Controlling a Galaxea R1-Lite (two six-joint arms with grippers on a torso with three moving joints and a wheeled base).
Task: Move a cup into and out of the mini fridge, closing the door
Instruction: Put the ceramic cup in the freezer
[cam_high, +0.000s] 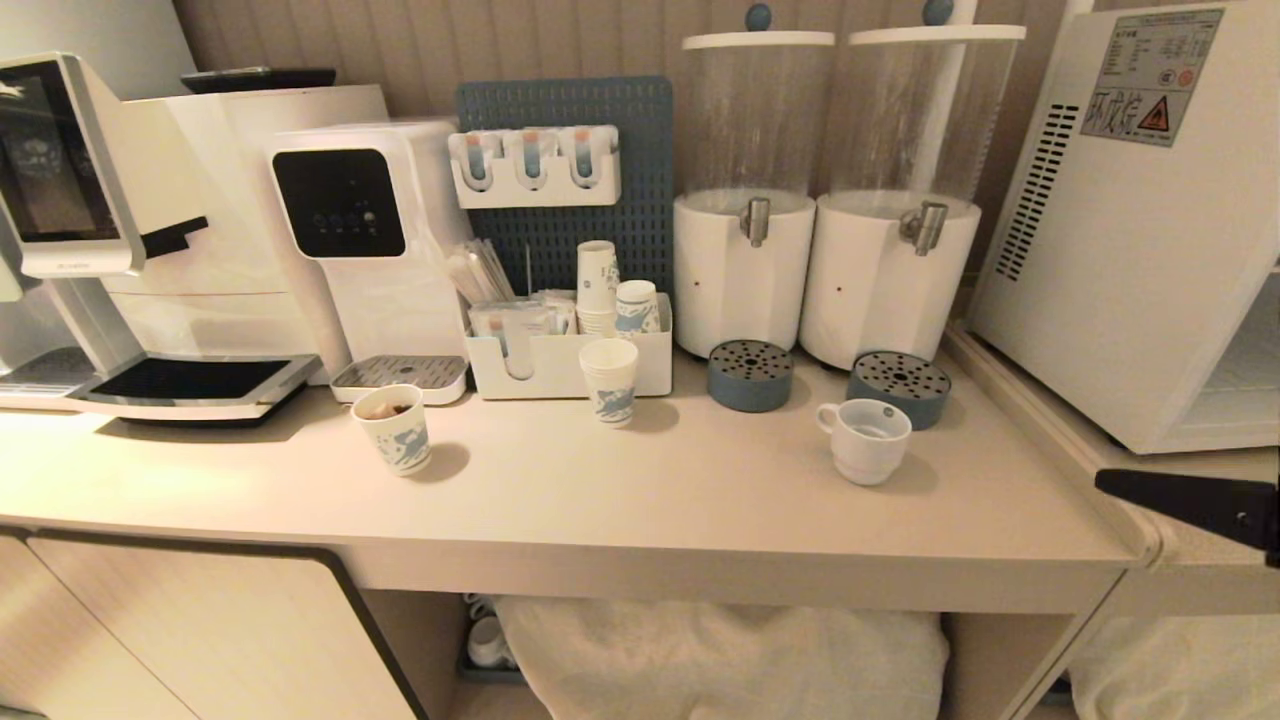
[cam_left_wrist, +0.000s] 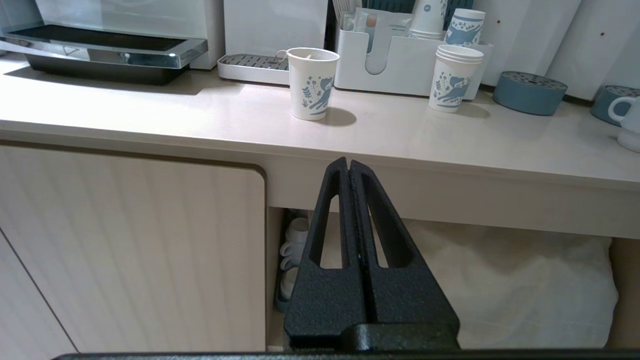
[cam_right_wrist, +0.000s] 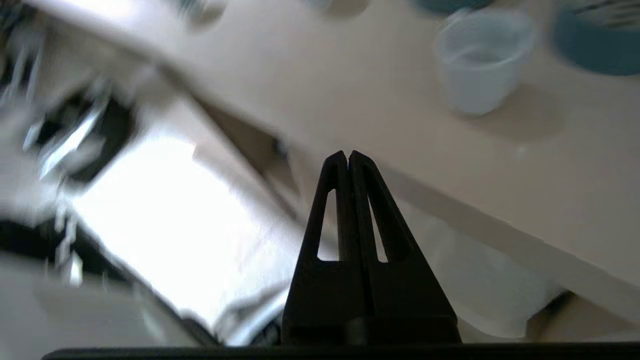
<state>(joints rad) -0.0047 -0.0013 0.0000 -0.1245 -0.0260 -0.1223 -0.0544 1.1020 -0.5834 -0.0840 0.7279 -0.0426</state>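
Nearest the robot, the left gripper (cam_left_wrist: 348, 162) was held low in front of the counter, below its front edge (cam_left_wrist: 450, 172), pointing level towards the cabinet face, with its two black fingers pressed flat together and nothing between them. The right gripper (cam_right_wrist: 348, 155) was seen at the right edge of the head view, its dark tip (cam_high: 1180, 500) reaching in over the front corner of the counter, just before the mini fridge; its fingers were likewise pressed together and empty. In the right wrist view the scene was blurred and tilted.

Further back, the cup (cam_high: 866, 438) was placed upright on the counter, its loop handle turned to the robot's left, just in front of a round blue drip tray (cam_high: 899, 387). Two printed paper cups (cam_high: 396, 428) were placed to the robot's left of it, well apart.

Farthest right, the mini fridge (cam_high: 1130, 250) was seen from its vented side, a warning sticker (cam_high: 1150, 75) near its top. The door could not be made out.
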